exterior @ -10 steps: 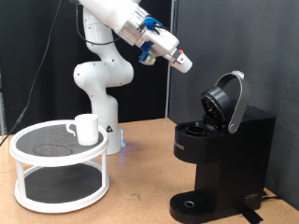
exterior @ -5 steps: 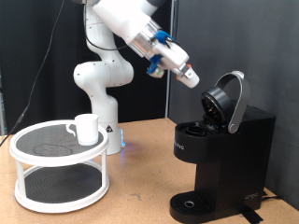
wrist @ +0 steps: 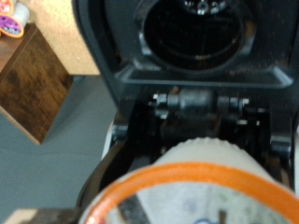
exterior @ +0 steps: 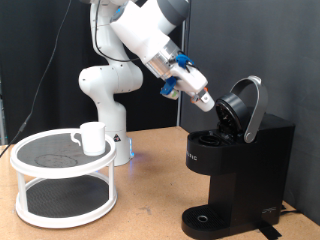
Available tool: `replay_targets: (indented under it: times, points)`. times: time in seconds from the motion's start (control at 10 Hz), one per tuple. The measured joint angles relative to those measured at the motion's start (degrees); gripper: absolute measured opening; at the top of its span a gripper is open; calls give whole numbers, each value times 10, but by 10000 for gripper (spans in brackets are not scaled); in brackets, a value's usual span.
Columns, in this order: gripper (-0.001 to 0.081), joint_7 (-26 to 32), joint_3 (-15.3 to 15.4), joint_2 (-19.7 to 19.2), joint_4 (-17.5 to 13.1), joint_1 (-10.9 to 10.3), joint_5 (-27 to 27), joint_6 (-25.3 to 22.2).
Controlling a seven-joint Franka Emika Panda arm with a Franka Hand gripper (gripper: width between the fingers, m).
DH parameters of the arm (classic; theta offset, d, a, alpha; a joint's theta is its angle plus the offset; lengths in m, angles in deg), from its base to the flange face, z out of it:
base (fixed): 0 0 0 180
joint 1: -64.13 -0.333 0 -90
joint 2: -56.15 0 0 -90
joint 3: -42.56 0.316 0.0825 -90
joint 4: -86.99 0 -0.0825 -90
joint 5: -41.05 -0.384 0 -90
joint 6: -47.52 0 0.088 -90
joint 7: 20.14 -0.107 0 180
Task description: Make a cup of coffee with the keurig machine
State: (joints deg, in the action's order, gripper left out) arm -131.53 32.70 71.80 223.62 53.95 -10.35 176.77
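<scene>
Now the white robot arm (exterior: 135,45) reaches down from the exterior view's top left toward the keurig machine (exterior: 235,165). The pincer (exterior: 208,101) hangs just above the open top of the machine, right beside the raised domed lid (exterior: 245,105). The lid is tipped up and back, so the dark hole under it shows.

In the wrist view, a small white pod (wrist: 201,182) with an orange-red rim fills the lower part of the picture, close to the camera. It seems to sit at the tip of the pincer, and the pincer is pinching the pod. Past the pod you can see the black machine with its round dark opening.

The cup (exterior: 92,137) is white and stands on the top shelf of a round white rack (exterior: 62,178). The rack sits on the brown bench (exterior: 150,200) at the exterior view's left, well apart from the machine. The round drip tray (exterior: 207,217) at the bottom of the machine has no cup on it.
</scene>
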Motion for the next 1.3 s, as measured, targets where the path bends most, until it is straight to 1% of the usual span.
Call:
replay_targets:
  times: [0.3,0.6,1.0,1.3]
  points:
    - [368,7,17,-17,13,-1,-1,45]
    - [368,7,35,-40,13,-1,0,82]
    - [368,1,41,-63,14,-1,10,110]
    - [368,-3,45,-74,14,-1,14,120]
